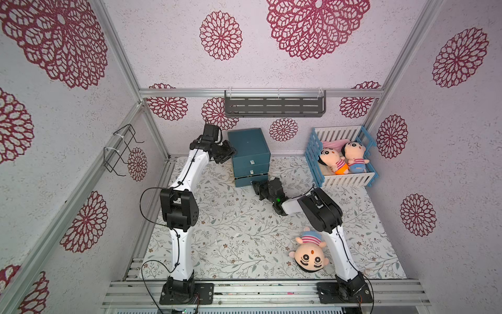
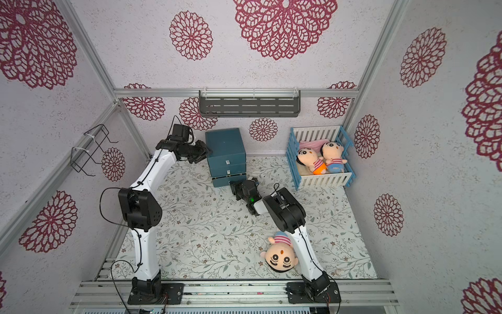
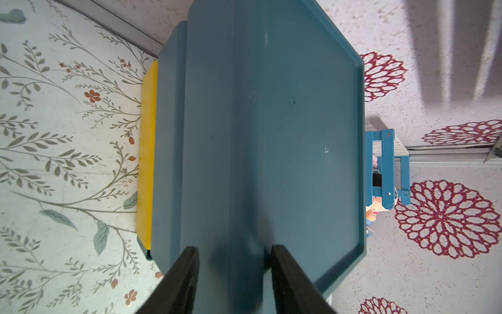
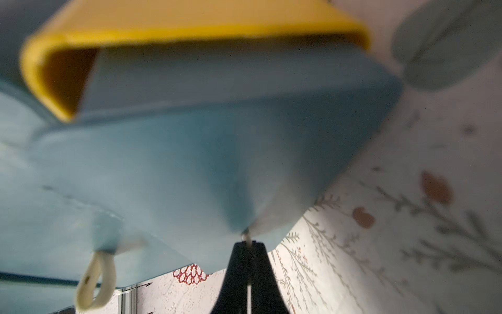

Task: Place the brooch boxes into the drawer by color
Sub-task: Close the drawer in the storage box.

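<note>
Right wrist view puts you on the grip that matters. Your right gripper (image 4: 248,243) is pinched tight on the small pale pull tab (image 4: 246,236) at the front of the bottom drawer (image 4: 195,163) of the blue cabinet (image 1: 248,144).

That tab is the only sensible hold. It looks thin and limp, so I would expect it to slip free or tear if you yank. A slow pull straight away from the cabinet front should serve best.

The drawer itself reads as a light, stiff tray with a blue front and body (image 3: 148,152). In both top views it sits slightly out of the cabinet, a little skewed.

A cabinet this light will probably slide on the floral cloth (image 1: 231,231) as you pull. That is why your left gripper (image 3: 235,251) matters: its fingers (image 3: 187,263) are clamped across the cabinet's top edge on its left side, bracing it.

No brooch boxes show in any view, neither on the cloth in front of the cabinet nor on its top. Whether any lie inside the cabinet cannot be told, so their look stays unknown to you for now.
</note>
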`<state>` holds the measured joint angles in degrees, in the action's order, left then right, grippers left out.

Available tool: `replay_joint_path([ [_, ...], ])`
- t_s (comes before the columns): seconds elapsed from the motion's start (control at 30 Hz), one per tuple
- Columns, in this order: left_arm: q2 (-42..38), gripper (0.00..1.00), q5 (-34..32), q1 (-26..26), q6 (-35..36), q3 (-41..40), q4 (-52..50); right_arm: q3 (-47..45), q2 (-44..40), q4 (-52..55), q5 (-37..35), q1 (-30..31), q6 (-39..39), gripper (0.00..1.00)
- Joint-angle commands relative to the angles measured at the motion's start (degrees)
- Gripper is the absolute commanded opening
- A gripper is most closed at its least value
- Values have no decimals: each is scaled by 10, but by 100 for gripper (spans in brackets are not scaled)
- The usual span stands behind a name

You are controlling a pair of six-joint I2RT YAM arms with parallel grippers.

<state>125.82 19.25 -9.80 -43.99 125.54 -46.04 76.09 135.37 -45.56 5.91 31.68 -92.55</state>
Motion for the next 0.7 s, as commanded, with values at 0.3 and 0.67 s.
replay_joint_path([
  [0.3, 19, 48, -16, 2, 4, -27, -17, 51, 25, 47, 7, -6, 4, 14],
  [0.67, -30, 61, -65, 0, -2, -14, -38, -21, -104, 105, -42, 2, 54, 56],
])
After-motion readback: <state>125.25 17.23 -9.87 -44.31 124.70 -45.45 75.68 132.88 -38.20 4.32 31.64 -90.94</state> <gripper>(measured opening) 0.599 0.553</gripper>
